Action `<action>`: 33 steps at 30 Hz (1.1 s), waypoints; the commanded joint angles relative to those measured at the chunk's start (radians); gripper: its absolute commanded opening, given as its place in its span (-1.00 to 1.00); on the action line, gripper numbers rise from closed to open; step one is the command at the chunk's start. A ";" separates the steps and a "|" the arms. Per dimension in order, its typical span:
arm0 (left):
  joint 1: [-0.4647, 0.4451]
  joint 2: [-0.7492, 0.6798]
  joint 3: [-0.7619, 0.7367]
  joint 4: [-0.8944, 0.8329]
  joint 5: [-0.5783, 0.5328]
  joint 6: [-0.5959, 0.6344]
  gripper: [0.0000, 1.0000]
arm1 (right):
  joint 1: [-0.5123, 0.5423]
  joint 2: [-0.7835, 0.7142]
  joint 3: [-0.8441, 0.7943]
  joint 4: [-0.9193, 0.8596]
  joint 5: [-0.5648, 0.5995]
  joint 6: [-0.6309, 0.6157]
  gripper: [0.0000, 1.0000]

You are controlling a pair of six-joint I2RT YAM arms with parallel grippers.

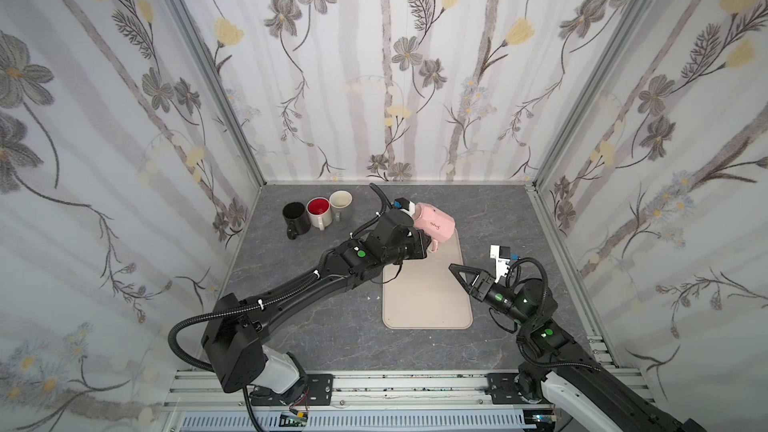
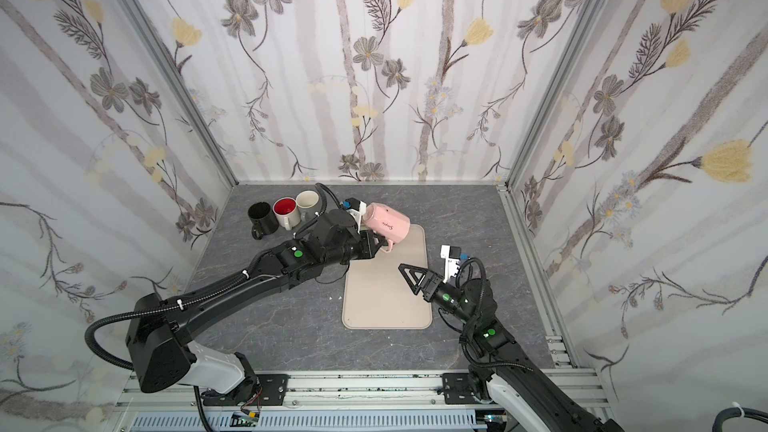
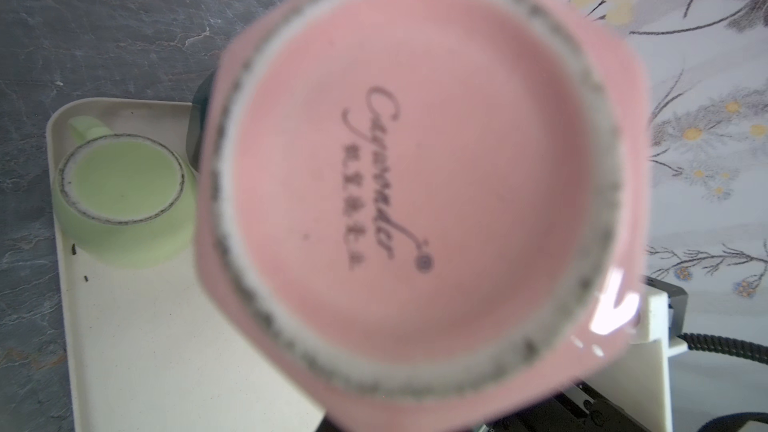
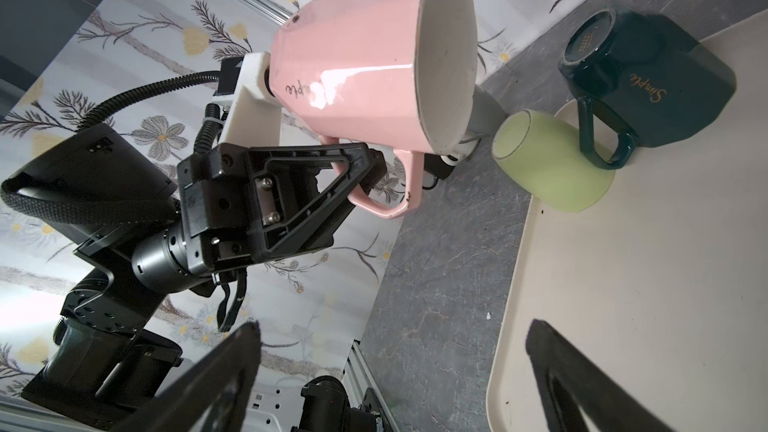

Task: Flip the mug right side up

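The pink mug (image 4: 365,60) hangs tipped on its side in the air over the far end of the beige tray (image 1: 428,309), its base facing the left wrist camera and its open mouth turned away. The left claw (image 4: 374,168) pinches its handle (image 4: 390,201). Below it on the tray stand a pale green mug (image 4: 548,168) and a dark green mug (image 4: 648,81), both upside down. The right claw (image 1: 457,270) hovers spread wide at the tray's right edge, holding nothing. Three upright mugs (image 1: 319,211) cluster far left on the grey surface (image 1: 316,326).

Script on two mugs
Gold "Simple" on dark mug (image 4: 681,76) beyond left pincer (image 4: 372,162); black "Simple" on pink mug (image 4: 353,56) it holds; base stamp blurred.
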 commanded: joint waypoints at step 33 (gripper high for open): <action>0.024 0.005 -0.042 0.449 0.308 -0.175 -1.00 | -0.092 0.206 0.186 0.123 -0.072 -0.022 0.27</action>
